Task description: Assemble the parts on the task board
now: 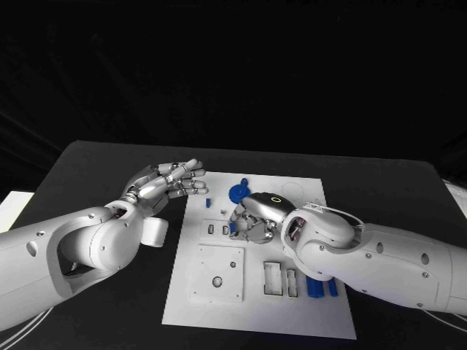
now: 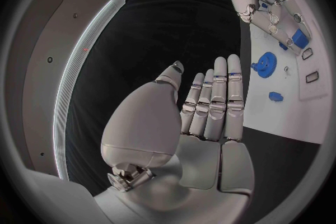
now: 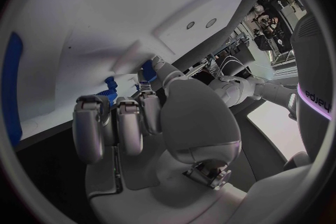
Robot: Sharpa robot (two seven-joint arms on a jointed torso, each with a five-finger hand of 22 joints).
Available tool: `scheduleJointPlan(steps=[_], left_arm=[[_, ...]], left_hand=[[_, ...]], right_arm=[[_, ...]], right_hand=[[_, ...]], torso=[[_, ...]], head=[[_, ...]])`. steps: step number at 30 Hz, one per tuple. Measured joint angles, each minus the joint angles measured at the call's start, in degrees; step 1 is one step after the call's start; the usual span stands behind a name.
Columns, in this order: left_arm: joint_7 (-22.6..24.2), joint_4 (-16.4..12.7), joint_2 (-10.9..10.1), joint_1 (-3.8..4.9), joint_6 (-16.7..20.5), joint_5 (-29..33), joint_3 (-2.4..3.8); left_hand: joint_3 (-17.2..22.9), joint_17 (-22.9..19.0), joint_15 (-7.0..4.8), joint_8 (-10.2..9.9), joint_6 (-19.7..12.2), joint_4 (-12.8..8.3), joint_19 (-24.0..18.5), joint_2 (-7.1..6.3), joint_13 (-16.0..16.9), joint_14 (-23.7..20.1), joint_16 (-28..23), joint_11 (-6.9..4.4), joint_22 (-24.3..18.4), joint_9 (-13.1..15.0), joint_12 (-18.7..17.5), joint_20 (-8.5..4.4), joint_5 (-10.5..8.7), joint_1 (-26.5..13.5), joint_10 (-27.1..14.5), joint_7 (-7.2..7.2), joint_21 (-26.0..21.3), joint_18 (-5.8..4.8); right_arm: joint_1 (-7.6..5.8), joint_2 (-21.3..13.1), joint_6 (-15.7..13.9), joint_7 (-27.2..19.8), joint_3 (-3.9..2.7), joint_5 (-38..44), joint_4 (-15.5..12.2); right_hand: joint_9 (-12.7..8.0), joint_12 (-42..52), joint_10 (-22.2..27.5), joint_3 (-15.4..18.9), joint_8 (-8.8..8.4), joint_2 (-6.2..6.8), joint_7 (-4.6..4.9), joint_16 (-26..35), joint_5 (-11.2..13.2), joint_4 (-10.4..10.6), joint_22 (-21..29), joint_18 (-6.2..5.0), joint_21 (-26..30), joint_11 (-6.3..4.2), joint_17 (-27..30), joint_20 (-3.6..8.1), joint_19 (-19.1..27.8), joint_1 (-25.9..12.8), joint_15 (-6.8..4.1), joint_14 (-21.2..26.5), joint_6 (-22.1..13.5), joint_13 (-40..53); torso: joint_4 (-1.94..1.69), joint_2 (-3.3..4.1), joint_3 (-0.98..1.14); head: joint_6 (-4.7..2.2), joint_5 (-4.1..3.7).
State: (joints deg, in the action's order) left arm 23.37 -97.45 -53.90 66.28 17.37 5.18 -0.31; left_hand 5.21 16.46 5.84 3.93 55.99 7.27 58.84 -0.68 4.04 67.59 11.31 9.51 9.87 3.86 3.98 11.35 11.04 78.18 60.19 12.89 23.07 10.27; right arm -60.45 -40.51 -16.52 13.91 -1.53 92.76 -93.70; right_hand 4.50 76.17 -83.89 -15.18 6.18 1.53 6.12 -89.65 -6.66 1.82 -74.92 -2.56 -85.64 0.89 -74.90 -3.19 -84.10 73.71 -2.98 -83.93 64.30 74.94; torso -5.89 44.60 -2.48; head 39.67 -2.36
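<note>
The white task board [image 1: 257, 315] lies mid-table. My right hand [image 1: 257, 217] is bent down over the board's middle, fingers curled. In the right wrist view its fingertips [image 3: 94, 115] and thumb close round a small smooth blue part [image 3: 110, 85] against the board [image 3: 84, 22]. The left wrist view shows that part [image 2: 297, 39] under the right hand [image 2: 269, 8]. A blue gear [image 1: 238, 194] [image 2: 265, 63] lies just beyond, with a small blue piece [image 1: 244, 179] [image 2: 276, 96] behind it. My left hand [image 1: 171, 184] [image 2: 203, 117] hovers left of the board, fingers straight, holding nothing.
Two blue bars [image 1: 323, 289] lie at the board's near right, beside rectangular slots [image 1: 273, 278]. A square raised plate [image 1: 217, 273] sits at the near left. Another small blue piece [image 1: 206, 202] lies near the board's left edge. Black table surrounds the board.
</note>
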Motion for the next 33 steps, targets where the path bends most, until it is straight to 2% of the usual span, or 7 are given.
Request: scheduleJointPlan(steps=[3, 12, 18, 22, 26, 29, 33], left_arm=[[0.0, 0.0, 0.0, 0.00, 0.0, 0.0, 0.00], [-0.1, 0.0, 0.0, 0.00, -0.1, 0.0, 0.00], [-0.2, 0.0, 0.0, -0.01, -0.2, 0.0, 0.00], [-0.2, 0.0, 0.0, -0.01, -0.2, 0.0, -0.01], [-0.3, 0.0, 0.0, -0.01, -0.2, 0.0, -0.01], [-0.3, 0.0, 0.0, -0.01, -0.3, 0.0, -0.01], [-0.4, 0.0, 0.0, -0.01, -0.3, 0.0, -0.01]], left_hand=[[0.0, 0.0, 0.00, 0.0, 0.0, 0.0, 0.0, 0.00, 0.0, 0.0, 0.0, 0.00, 0.0, 0.0, 0.0, 0.00, 0.00, 0.0, 0.0, 0.00, 0.0, 0.00], [0.0, 0.0, 0.00, 0.0, 0.0, 0.0, 0.0, 0.00, 0.0, 0.0, 0.0, 0.00, 0.0, 0.0, 0.0, 0.00, 0.00, 0.0, 0.0, 0.00, 0.0, 0.00], [0.0, 0.0, 0.00, 0.0, 0.0, 0.0, 0.0, 0.00, 0.0, 0.0, 0.0, 0.00, 0.0, 0.0, 0.0, 0.00, 0.00, 0.0, 0.0, 0.00, 0.0, 0.00], [0.0, 0.0, 0.00, 0.0, 0.0, 0.0, 0.0, 0.00, 0.0, 0.0, 0.0, 0.00, 0.0, 0.0, 0.0, 0.00, 0.00, 0.0, 0.0, 0.00, 0.0, 0.00], [0.0, 0.0, 0.00, 0.0, 0.0, 0.0, -0.2, 0.00, 0.0, 0.0, -0.3, 0.00, 0.0, 0.0, 0.0, 0.20, 0.00, 0.0, 0.0, 0.00, 0.0, 0.00], [0.0, 0.1, 0.00, 0.0, 0.0, 0.0, -0.2, 0.00, 0.0, 0.0, -0.3, 0.00, 0.0, 0.0, 0.0, 0.20, 0.00, 0.0, 0.0, 0.00, 0.0, 0.00], [0.0, 0.1, 0.00, 0.0, 0.0, 0.0, -0.2, 0.00, 0.0, 0.0, -0.3, 0.00, 0.0, 0.0, 0.0, 0.21, 0.00, 0.0, 0.0, 0.00, 0.0, 0.00]], right_arm=[[0.06, 0.0, -0.1, 0.3, 0.01, 0.6, -0.1], [0.19, 0.1, -0.7, 1.0, 0.07, 2.1, -0.1], [0.27, 0.1, -1.1, 1.4, 0.10, 2.7, -0.1], [0.32, 0.1, -1.3, 1.6, 0.13, 3.0, -0.1], [0.36, 0.1, -1.3, 1.7, 0.14, 3.1, -0.1], [0.39, 0.1, -1.5, 1.8, 0.16, 3.2, -0.1], [0.62, 0.0, -2.4, 1.8, 0.28, 3.3, -0.4]], right_hand=[[1.2, -0.7, 0.5, 0.0, -0.68, 0.52, 0.23, 0.0, -0.3, 0.0, 0.0, 0.00, 0.0, 0.51, 0.0, 0.00, 0.0, -0.5, 0.00, 0.0, -0.9, 0.0], [0.2, -3.5, 1.7, 0.4, -2.02, 2.43, 1.44, 0.0, -0.7, 0.4, 0.0, -0.01, 0.2, 1.65, 0.0, -0.23, 0.2, -1.4, 0.75, -0.1, -3.2, 0.0], [0.0, -3.9, 2.1, 0.7, -2.12, 2.87, 1.42, 0.0, -0.7, 0.7, 0.0, -0.01, 0.2, 1.78, 0.0, -0.43, 0.0, -1.8, 0.84, 0.0, -3.5, 0.0], [0.0, -4.1, 2.1, 1.2, -2.11, 3.69, 1.54, 0.0, -0.7, 1.2, 0.0, -0.02, 0.3, 1.78, 0.0, -0.63, 0.2, -2.6, 1.04, -0.2, -3.8, 0.0], [-0.1, -4.4, 2.1, 1.9, -2.11, 4.17, 1.55, 0.0, -0.7, 1.9, 0.0, -0.02, 0.4, 1.79, 0.0, -0.84, 0.0, -3.1, 1.04, -0.2, -3.8, 0.0], [-0.3, -4.9, 2.5, 3.0, -2.10, 5.18, 1.55, 0.0, -0.2, 2.9, 0.0, -0.02, 0.4, 1.78, 0.0, -0.84, 0.0, -4.1, 1.04, -0.2, -4.2, 0.0], [-0.5, -6.6, 3.9, 7.5, -1.98, 6.74, 1.73, 0.0, 1.6, 5.8, 0.0, -0.02, 0.7, 2.14, 0.0, -0.98, 0.1, -5.1, 1.27, 0.0, -5.9, 0.0]], torso=[[-0.01, 0.00, 0.00], [-0.01, 0.00, 0.01], [-0.01, 0.00, 0.02], [0.01, 0.00, 0.03], [0.01, 0.00, 0.03], [0.01, 0.00, 0.03], [0.01, 0.00, 0.03]], head=[[-0.05, -0.04], [-0.09, -0.14], [-0.07, -0.28], [-0.06, -0.34], [-0.05, -0.38], [-0.05, -0.40], [-0.05, -0.48]])
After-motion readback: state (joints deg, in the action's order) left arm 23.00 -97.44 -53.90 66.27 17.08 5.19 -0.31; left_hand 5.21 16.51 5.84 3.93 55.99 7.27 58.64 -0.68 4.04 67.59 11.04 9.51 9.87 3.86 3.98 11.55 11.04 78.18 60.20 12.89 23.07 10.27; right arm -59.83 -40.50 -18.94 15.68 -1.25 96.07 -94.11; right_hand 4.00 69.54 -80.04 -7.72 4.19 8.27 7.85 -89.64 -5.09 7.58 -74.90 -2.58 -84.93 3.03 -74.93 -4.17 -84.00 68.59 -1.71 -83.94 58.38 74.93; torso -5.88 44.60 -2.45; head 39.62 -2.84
